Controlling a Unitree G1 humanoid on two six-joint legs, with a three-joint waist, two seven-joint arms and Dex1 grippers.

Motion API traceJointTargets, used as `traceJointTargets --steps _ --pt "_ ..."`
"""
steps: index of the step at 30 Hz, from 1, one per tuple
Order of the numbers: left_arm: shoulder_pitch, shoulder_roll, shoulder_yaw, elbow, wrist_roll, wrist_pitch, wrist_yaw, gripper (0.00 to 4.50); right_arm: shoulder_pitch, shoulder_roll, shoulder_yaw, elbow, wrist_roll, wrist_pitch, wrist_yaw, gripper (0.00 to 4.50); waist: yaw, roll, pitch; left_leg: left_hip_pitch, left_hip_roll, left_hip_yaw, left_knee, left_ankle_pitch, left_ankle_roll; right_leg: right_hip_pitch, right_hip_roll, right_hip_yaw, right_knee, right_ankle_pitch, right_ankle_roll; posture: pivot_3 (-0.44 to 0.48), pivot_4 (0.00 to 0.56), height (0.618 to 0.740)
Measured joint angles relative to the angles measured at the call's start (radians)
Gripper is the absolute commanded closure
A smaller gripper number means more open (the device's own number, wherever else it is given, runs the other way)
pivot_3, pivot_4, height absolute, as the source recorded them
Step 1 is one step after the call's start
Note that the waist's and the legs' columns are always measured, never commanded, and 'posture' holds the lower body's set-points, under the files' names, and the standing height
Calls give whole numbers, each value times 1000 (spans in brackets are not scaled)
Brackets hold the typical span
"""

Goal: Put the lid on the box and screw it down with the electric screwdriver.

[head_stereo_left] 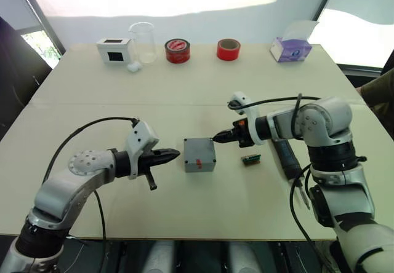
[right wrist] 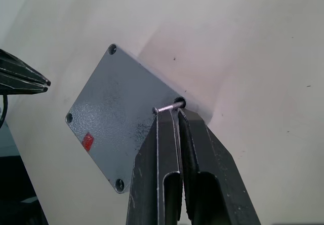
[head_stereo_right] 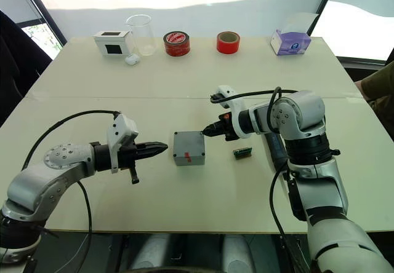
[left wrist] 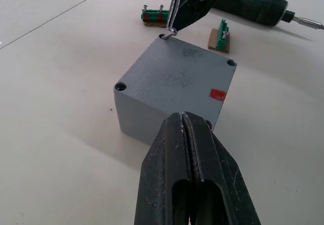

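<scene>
Right pincer (right wrist: 169, 111): my fingers pinch a small screw (right wrist: 169, 106), its tip at the lid's corner hole.
Left pincer (head_stereo_left: 174, 155): my fingers pressed together on nothing, just beside the box.
Lid (left wrist: 177, 75): sitting on the box (head_stereo_left: 199, 155), mid-table.
Screwdriver (left wrist: 253, 6): lying on the table (head_stereo_left: 203, 94), beyond the box.
Green connector (head_stereo_left: 251, 159): between box and screwdriver.

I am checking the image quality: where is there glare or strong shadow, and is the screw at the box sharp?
Left eye view: the bright window behind the table is washed out. Left wrist view: the box casts a soft shadow; the left gripper is close and slightly soft. Right wrist view: the screw in the right gripper is sharp.
</scene>
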Motion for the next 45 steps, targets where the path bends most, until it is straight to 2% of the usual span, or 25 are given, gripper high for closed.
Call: traceJointTargets --steps 3,6,7,12,15,16,20,25,28,30,31,33,37,45 --pt "-1 0 0 0 0 0 -2 4500 7 -7 0 -18 -6 -13 0 4385 1 0 0 0 0 0 0 0 0 0 0 0 0 0 0 0 150 740" --pt "-2 15 2 -1 -1 0 -12 4500 68 -66 9 -97 -30 -104 9 4385 5 0 0 -1 0 0 0 0 0 0 0 0 -1 0 0 0 150 740" --pt "-2 26 4 0 -1 0 -17 4500 105 -83 7 -133 -44 -159 14 3880 4 0 0 -1 0 0 0 0 0 0 0 0 -2 0 0 0 150 740" --pt "-31 69 11 20 -9 1 -63 4500 350 -110 -7 -305 -109 -517 88 2240 1 0 0 0 0 0 -1 0 0 0 0 0 -1 0 0 0 150 740" --pt "-58 97 18 46 -18 1 -97 4500 487 -115 -4 -388 -150 -724 149 844 1 0 0 0 0 0 -1 0 0 0 1 0 -1 0 0 0 150 740" --pt "-66 100 19 53 -19 1 -105 4500 508 -115 -2 -395 -163 -766 158 564 1 0 0 0 0 0 -1 0 0 0 1 0 -1 0 0 0 150 740" --pt "-101 116 12 84 -22 0 -142 4500 561 -95 30 -393 -253 -966 176 564 0 0 0 0 0 0 -1 0 0 0 1 0 -1 0 0 0 150 740" --pt "-168 120 -3 120 -21 0 -176 4500 546 -13 94 -286 -365 -1174 168 564 0 0 0 1 0 0 -1 1 -1 1 2 0 -1 0 0 0 150 740" --pt "-168 122 -3 130 -21 1 -183 4500 537 -1 108 -226 -390 -1230 185 1064 2 0 0 1 0 0 -1 1 -1 1 2 0 -1 0 0 0 150 740" --pt "-168 123 -3 131 -21 2 -184 4500 533 -1 113 -181 -414 -1285 207 1636 2 0 0 1 0 0 -1 1 -1 1 2 0 -1 0 0 0 150 740" --pt "-168 124 -3 131 -21 2 -184 4500 533 -1 114 -167 -423 -1302 215 2113 2 0 0 1 0 0 -1 1 -1 1 2 0 -1 0 0 0 150 740" --pt "-168 125 -3 129 -21 3 -183 4500 530 -2 116 -138 -440 -1334 231 2792 1 0 0 1 0 0 -1 1 -1 1 2 0 -1 0 0 0 150 740" --pt "-160 126 -2 101 -23 20 -174 4500 514 -5 113 -72 -452 -1377 267 2792 1 0 0 1 0 0 -1 1 -1 1 2 0 -1 0 0 0 150 740" --pt "-154 126 -2 97 -24 23 -166 4500 513 -7 106 -52 -460 -1398 293 2792 1 0 0 1 0 0 -1 1 -1 1 2 0 0 0 0 0 150 740"
